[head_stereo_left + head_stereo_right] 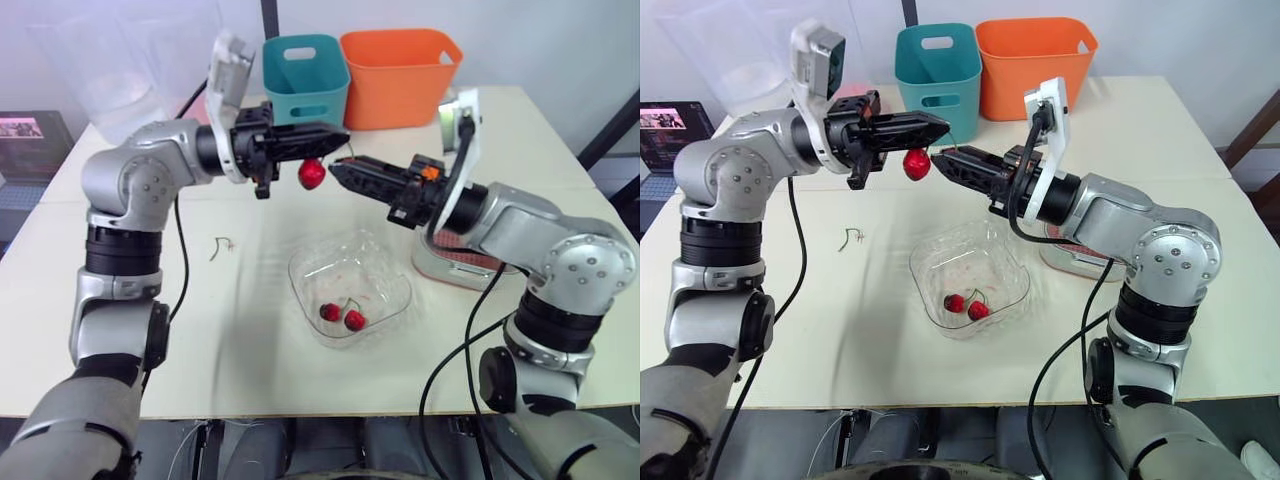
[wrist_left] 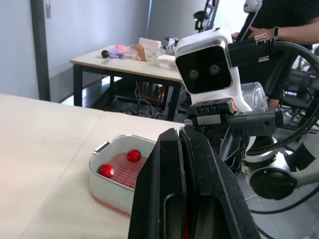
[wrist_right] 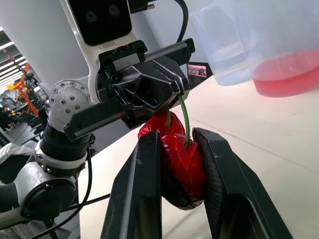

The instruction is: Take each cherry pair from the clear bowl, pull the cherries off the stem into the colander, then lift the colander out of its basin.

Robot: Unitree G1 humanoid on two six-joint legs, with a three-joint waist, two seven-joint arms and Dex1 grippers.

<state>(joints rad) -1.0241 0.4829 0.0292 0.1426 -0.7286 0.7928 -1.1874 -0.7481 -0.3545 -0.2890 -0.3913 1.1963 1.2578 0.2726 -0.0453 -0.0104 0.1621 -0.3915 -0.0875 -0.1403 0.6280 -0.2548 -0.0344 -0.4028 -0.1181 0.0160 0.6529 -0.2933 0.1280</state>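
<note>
Clear bowl (image 1: 392, 300), tabletop front-centre: one cherry pair (image 1: 343, 315) remaining. Left gripper (image 1: 338, 134) closed on raised pair's stem (image 3: 183, 119); right gripper (image 1: 338, 172) clamping its cherry (image 3: 182, 164). Step: stem-pulling. Next, probably: drop over colander (image 2: 134, 174), right edge.

Pale surface (image 1: 200, 350), clear bowl (image 1: 296, 275) near the middle, white basin (image 1: 445, 270) just right of it, loose stem (image 1: 222, 246) to the left, teal bin (image 1: 305, 100) and orange bin (image 1: 400, 85) at the back.
</note>
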